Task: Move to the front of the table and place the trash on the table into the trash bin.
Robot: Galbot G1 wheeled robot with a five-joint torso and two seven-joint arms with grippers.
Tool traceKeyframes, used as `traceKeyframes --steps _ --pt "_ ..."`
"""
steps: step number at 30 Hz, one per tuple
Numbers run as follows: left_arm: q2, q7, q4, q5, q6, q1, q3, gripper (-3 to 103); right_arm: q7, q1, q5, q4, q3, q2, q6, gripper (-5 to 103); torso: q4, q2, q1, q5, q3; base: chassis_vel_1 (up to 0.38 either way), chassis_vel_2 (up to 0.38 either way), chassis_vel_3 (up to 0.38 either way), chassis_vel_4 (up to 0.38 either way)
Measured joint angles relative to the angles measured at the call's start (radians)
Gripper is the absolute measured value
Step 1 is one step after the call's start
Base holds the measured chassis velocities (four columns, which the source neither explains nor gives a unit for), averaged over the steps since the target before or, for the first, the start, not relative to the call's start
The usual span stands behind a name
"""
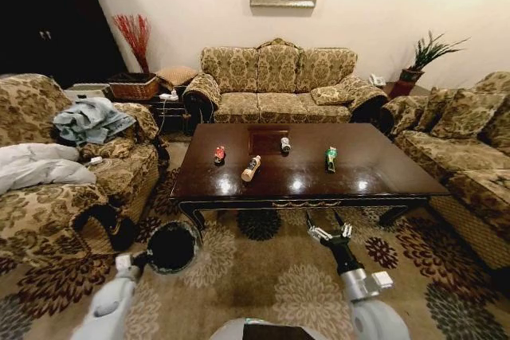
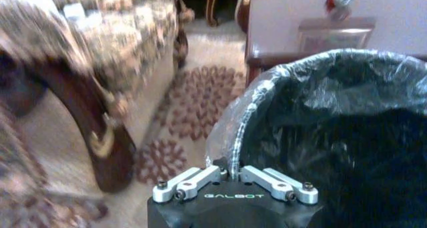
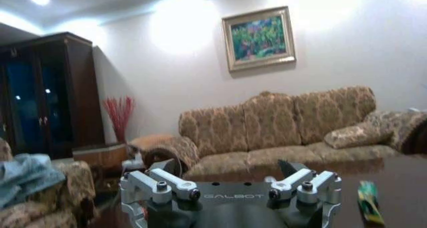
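Patterned sofas ring the table [image 1: 366,177] at nine, twelve and three o'clock, with a wicker basket [image 1: 133,85] far off at ten. Four pieces of trash lie mid-table: a red can [image 1: 219,153], a tan bottle [image 1: 251,168], a silvery can [image 1: 285,145] and a green packet [image 1: 331,158]. The right gripper [image 1: 331,234], fingers spread apart, hovers before the table's near edge, the packet at its twelve o'clock. The left gripper [image 2: 232,177] is clamped on the trash bin [image 1: 171,247] rim beside the table's near-left leg. "GALBOT" is lettered on both grippers.
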Motion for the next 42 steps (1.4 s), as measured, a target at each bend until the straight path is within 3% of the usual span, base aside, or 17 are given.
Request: traceKeyframes --steps 5,11,23,31,42 --pt "0.014 0.034 -0.186 0.014 0.018 0.126 -0.112 0 -0.006 0.02 0.042 0.007 0.011 -0.015 0.001 100 -0.0005 0.0 0.0 0.0002 0.0 0.0 0.0 0.0 0.0" --pt "0.079 0.073 -0.295 0.007 0.046 0.211 -0.194 0 -0.019 0.035 0.083 -0.002 0.023 -0.032 0.014 100 -0.0005 0.0 0.0 0.0004 0.0 0.0 0.0 0.0 0.0" --pt "0.216 0.108 -0.462 -0.106 0.126 0.185 -0.297 0 -0.015 0.035 0.08 0.077 0.029 -0.049 -0.011 100 -0.0009 0.0 0.0 0.0001 0.0 0.0 0.0 0.0 0.0" --pt "0.235 0.109 -0.51 -0.144 0.154 0.122 -0.331 0 -0.004 0.056 0.049 0.055 0.002 -0.03 -0.026 100 -0.0006 0.0 0.0 0.0005 0.0 -0.035 0.025 0.03 -0.034" --pt "0.317 0.08 -0.452 -0.173 0.132 0.033 -0.355 0 -0.003 0.064 0.04 0.041 -0.018 -0.013 -0.038 100 -0.0011 0.0 0.0 0.0 0.0 -0.199 0.183 0.19 -0.189"
